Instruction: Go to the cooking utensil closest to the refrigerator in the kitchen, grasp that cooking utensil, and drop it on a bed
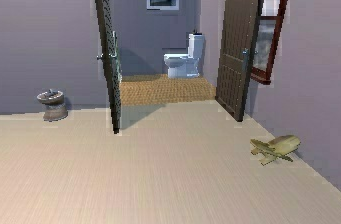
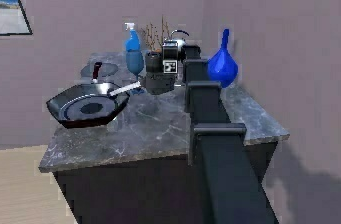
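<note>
Gripper point(image 2: 158, 76) was out over the dark stone counter point(image 2: 158, 140), at the arm's far end. Its grip couldn't be read, and with clutter standing right behind it, I could not tell whether it held anything. Just beyond it stood a blue spray bottle point(image 2: 133, 50), and off the arm's other side a blue vase point(image 2: 222, 63).

The frying pan point(image 2: 81, 106) lay flat on the counter near the gripper. Its bowl was the near end and its handle slanted up toward the fingers, so the long axis ran bowl to handle.

Judged step: the reach for the grasp, pan not yet lifted. Next move probably calls for settling the fingers across the handle end.
</note>
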Controlling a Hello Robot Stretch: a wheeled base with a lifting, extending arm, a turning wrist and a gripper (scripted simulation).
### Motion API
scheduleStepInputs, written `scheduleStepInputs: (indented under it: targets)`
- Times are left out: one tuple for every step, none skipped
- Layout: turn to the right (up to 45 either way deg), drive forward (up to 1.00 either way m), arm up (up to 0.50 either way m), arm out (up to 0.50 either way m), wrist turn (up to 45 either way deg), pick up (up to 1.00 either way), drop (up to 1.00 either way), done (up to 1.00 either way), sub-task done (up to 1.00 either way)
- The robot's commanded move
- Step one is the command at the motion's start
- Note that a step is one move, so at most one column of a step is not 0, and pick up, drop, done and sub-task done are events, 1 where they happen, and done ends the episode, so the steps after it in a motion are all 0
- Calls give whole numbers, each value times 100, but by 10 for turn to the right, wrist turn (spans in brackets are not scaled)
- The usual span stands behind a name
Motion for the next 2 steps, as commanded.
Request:
scheduleStepInputs:
  targets:
    - [0,0,0,0,-450,0,0,0,0]
    - [0,0,0,0,-450,0,0,0,0]
